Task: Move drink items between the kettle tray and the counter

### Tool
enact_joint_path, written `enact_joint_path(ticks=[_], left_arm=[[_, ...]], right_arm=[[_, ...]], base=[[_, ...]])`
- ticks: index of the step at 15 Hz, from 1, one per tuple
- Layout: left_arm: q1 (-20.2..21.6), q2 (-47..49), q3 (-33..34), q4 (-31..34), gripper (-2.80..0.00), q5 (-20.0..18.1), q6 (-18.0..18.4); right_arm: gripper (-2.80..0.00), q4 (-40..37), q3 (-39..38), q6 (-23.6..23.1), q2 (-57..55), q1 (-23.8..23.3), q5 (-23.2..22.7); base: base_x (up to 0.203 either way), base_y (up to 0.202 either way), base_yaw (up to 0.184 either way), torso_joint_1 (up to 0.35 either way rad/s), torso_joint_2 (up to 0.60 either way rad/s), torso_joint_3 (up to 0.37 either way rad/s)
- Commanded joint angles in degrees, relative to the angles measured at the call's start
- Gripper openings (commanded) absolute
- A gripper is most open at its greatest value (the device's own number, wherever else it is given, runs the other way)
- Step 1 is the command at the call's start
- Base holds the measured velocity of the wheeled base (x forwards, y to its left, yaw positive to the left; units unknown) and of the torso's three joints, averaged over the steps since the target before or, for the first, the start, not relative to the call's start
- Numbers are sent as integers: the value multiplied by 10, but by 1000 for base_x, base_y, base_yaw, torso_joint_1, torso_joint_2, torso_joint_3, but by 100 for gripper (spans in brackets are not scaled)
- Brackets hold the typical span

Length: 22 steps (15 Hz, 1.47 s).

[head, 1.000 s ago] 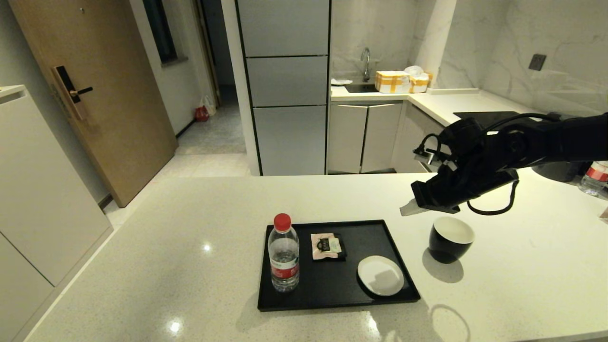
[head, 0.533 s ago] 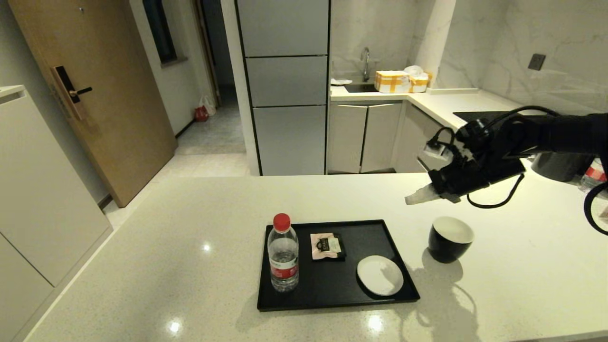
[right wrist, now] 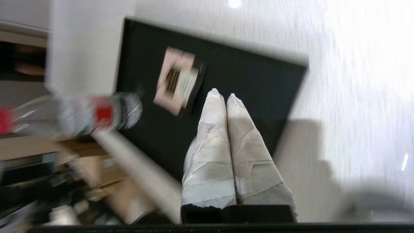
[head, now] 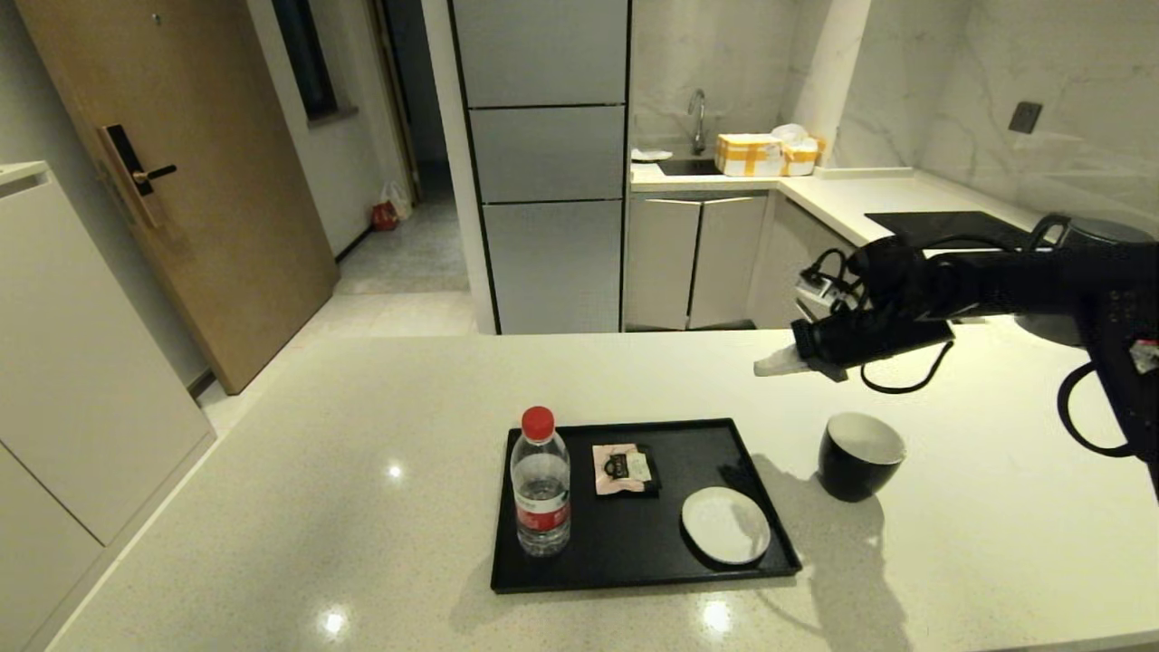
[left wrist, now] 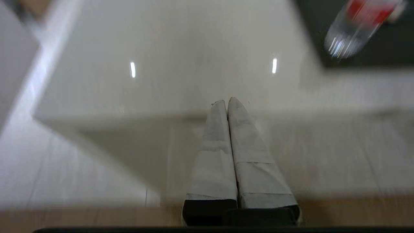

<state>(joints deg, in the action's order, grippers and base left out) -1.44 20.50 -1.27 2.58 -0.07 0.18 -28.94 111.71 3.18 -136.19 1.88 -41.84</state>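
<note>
The black cup (head: 860,455), white inside, stands upright on the cream counter (head: 317,471) just right of the black kettle tray (head: 634,534). My right gripper (head: 765,365) hangs in the air above and behind the cup, apart from it, its taped fingers shut with nothing between them. In the right wrist view the shut gripper (right wrist: 223,95) points over the tray (right wrist: 245,84). My left gripper (left wrist: 226,101) is shut and empty near the counter's front edge (left wrist: 194,113); it does not show in the head view.
On the tray stand a red-capped water bottle (head: 541,484), a pink tea sachet (head: 622,469) and a white saucer (head: 725,524). A dark kettle (head: 1082,272) and a second bottle sit at the far right. A black hob panel (head: 933,224) lies on the back counter.
My right gripper has shifted across through the air at about the same height; the arm has swung. The cup has stayed in place on the counter.
</note>
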Motion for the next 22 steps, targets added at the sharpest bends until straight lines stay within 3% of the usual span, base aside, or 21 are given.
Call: enact_joint_path(ticks=[1, 4, 9, 22], left_arm=[[-3, 146, 0, 0, -280, 0, 0], [2, 103, 3, -7, -280, 0, -1], [11, -187, 10, -28, -280, 1, -4], [14, -206, 13, -34, -280, 1, -5]], right_arm=[[-280, 35, 3, -1, -11, 4, 4], [-280, 35, 3, -21, -33, 0, -8], [-280, 48, 3, -27, -43, 1, -10], [-280, 61, 0, -24, -22, -7, -9]], base=[[0, 0, 0, 0, 0, 0], [0, 0, 0, 0, 0, 0], [0, 0, 0, 0, 0, 0], [0, 0, 0, 0, 0, 0]])
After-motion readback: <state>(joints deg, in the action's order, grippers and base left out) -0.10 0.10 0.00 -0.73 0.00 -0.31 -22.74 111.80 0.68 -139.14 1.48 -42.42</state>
